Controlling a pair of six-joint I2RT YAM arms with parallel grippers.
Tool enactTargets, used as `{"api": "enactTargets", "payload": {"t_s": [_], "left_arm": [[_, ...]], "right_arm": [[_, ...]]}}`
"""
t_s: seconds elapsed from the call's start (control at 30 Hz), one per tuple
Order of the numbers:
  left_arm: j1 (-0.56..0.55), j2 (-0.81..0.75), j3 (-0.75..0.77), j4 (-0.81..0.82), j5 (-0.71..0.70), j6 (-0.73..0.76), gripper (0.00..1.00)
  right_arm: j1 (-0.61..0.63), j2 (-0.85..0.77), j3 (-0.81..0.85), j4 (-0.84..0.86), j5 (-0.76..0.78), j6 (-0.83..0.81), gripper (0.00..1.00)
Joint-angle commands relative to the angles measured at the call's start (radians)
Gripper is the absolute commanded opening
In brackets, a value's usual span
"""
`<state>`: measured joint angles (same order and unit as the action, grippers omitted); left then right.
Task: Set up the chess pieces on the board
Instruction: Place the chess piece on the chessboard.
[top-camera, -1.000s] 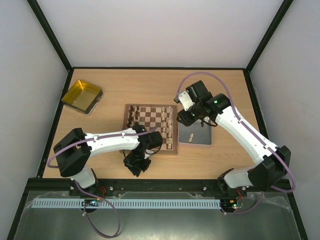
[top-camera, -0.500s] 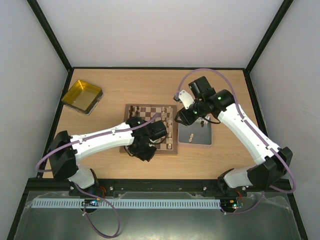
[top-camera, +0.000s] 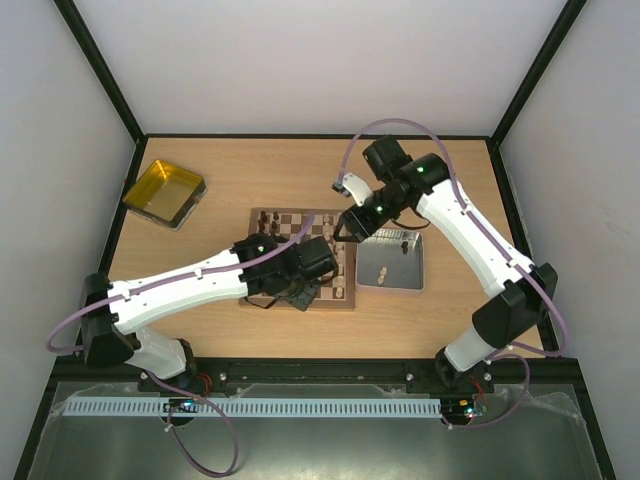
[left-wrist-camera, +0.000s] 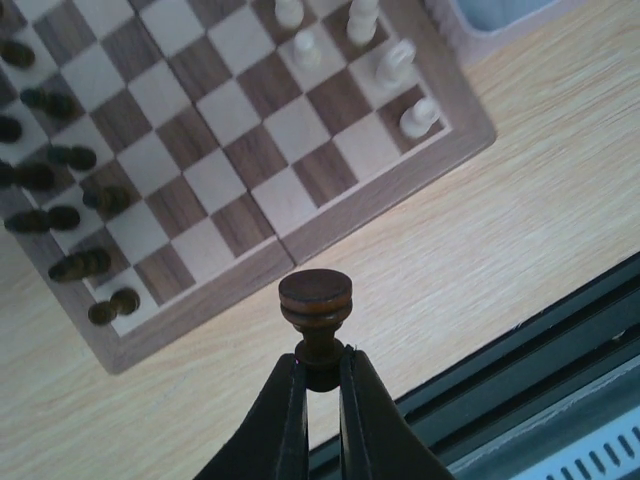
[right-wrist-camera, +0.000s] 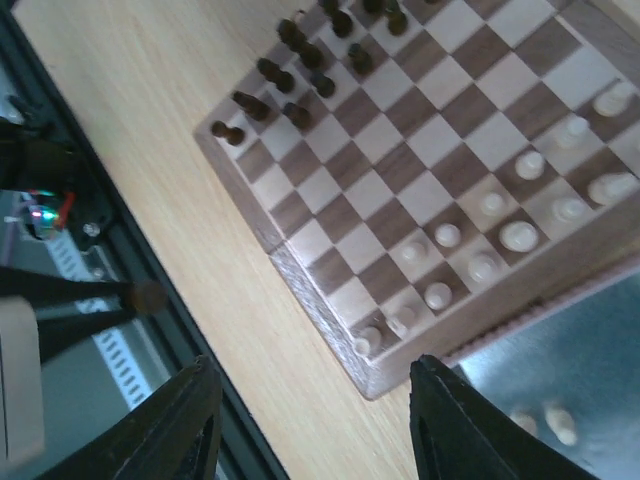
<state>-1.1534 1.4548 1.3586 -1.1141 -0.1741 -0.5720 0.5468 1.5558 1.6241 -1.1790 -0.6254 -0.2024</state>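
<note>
Pale tabletop (left-wrist-camera: 520, 240) lies well beneath my left gripper (left-wrist-camera: 322, 372), whose jaws pinch a dark piece (left-wrist-camera: 315, 298) by its narrow neck, probably so it can stand upright among the dark chessmen (left-wrist-camera: 60, 215) on the board (left-wrist-camera: 200, 305). Farther off, my right gripper (right-wrist-camera: 312, 400) hangs spread and empty above the board's pale end, beside the grey tray (right-wrist-camera: 590, 330).

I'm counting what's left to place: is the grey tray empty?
Not empty: the right wrist view shows pale chess pieces lying in the grey tray.
</note>
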Motion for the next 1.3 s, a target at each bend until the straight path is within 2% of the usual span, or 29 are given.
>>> {"api": "enactTargets", "payload": {"t_s": [0.0, 0.47, 0.77, 1.27], "left_arm": [[-0.04, -0.01, 0.035, 0.071, -0.113, 0.026, 0.02], [-0.058, -0.089, -0.056, 0.263, -0.316, 0.131, 0.02], [-0.058, -0.11, -0.106, 0.375, -0.277, 0.208, 0.02], [-0.058, -0.086, -0.059, 0.389, -0.258, 0.246, 0.02]], "right_arm": [[-0.005, 0.051, 0.091, -0.107, -0.154, 0.001, 0.51], [-0.01, 0.075, 0.047, -0.109, -0.315, 0.01, 0.45], [-0.01, 0.072, 0.029, -0.11, -0.385, 0.006, 0.4], [-0.01, 0.097, -0.002, -0.108, -0.385, -0.004, 0.37]]}}
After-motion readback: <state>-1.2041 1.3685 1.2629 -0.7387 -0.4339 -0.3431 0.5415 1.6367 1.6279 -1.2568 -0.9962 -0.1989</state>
